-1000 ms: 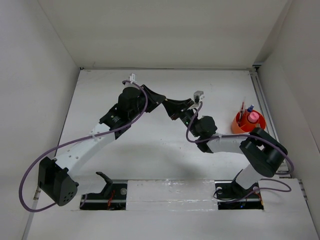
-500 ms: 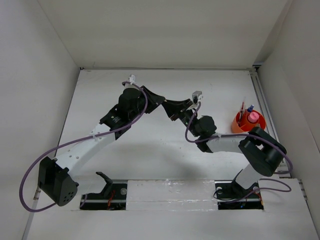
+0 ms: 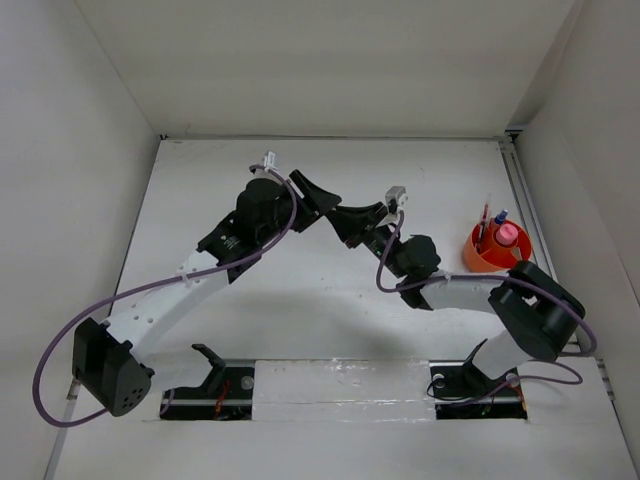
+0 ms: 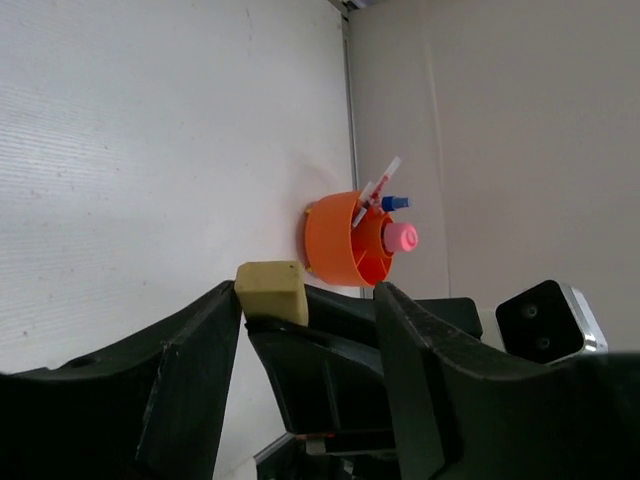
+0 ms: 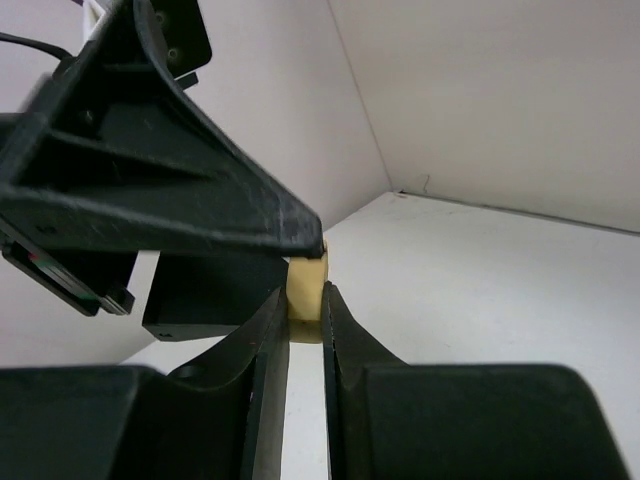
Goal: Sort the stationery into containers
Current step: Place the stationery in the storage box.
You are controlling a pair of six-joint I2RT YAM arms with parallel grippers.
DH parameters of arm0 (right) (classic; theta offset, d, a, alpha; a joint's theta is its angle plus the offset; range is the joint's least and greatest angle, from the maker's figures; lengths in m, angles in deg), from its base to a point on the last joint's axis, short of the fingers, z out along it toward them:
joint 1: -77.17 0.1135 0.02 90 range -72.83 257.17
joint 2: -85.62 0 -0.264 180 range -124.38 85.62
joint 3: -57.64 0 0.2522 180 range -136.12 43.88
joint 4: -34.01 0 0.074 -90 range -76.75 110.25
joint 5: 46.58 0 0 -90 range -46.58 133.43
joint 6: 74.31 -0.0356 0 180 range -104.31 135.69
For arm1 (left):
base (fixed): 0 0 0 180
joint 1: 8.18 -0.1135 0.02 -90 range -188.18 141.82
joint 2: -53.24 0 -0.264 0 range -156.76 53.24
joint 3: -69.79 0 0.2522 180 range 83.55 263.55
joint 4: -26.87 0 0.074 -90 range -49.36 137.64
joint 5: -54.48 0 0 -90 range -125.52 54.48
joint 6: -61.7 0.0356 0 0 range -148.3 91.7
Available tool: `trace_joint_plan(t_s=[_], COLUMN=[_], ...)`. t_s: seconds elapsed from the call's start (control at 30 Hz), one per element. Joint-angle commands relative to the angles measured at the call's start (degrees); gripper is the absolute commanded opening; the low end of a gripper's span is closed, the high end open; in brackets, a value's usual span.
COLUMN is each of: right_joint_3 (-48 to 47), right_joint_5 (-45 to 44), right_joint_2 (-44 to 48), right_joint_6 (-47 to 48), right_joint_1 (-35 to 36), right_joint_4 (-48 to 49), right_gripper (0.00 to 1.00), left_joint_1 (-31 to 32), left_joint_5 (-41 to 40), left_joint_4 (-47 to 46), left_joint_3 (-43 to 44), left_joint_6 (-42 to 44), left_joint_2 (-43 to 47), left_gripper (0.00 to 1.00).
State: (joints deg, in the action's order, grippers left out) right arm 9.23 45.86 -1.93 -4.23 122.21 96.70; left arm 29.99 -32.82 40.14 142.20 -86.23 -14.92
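I see 1 tan eraser cube [image 5: 306, 283] clenched in R hand [image 5: 306, 300], L hand [image 4: 305, 300] released, 1 orange cup [image 4: 335, 245] w/ 2 pens [image 4: 378, 185], 1 bottle [image 4: 394, 203], 1 tube [image 4: 402, 237].

You see the tiny tan rubber eraser cube [image 5: 305, 283] pinched in the right gripper [image 5: 305, 303]. Well off to its right, the round orange plastic cup [image 4: 332, 240] stands upright, holding two thin pens, a blue-capped bottle [image 4: 393, 203] and a pink-capped tube [image 4: 402, 237].

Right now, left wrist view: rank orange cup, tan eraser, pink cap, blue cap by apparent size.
1. orange cup
2. tan eraser, though it is nearer the camera, so it looks bigger than it is
3. pink cap
4. blue cap
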Motion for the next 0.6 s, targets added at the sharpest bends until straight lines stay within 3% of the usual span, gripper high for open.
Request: trace_joint_plan(t_s=[0.0,0.1,0.13,0.3,0.43,0.47,0.53,0.57], right_joint_3=[0.11,0.11,0.11,1.34,-1.11,-2.07,-3.48,-3.49], right_joint_5=[1.61,0.38,-0.23,0.28,-2.16,-5.13,-10.84,-17.75], right_joint_2=[1.77,3.43,4.05,10.44,20.29,22.66,30.28,32.94], right_joint_6=[1.38,3.04,3.05,5.06,7.43,8.05,7.45,6.75], right_joint_1=[0.32,0.32,-0.29,-2.75,-5.21,-5.22,-5.22,-5.22], right_joint_4=[5.14,0.48,-0.58,-7.35,-27.78,-39.41,-49.94,-59.39], right_gripper=[0.00,0.00,0.00,0.00,0.00,0.00,0.00,0.00], left_joint_1=[0.41,0.41,0.41,0.41,-1.78,-2.83,-4.69,-4.69], left_joint_5=[1.61,-0.05,-0.58,-4.28,-6.21,-6.21,-6.91,-10.40], left_joint_4=[-2.85,-1.62,-1.10,3.46,11.02,13.21,20.04,22.96], left_joint_3=[2.52,2.52,3.04,4.89,6.12,6.99,8.66,9.72], left_joint_6=[0.19,0.72,1.24,3.34,5.71,6.42,8.70,10.98], left_joint_2=[2.51,3.21,3.82,3.82,3.82,3.82,2.69,2.68], left_gripper=[0.52,0.65,0.76,1.00,1.00,1.00,1.00,1.00])
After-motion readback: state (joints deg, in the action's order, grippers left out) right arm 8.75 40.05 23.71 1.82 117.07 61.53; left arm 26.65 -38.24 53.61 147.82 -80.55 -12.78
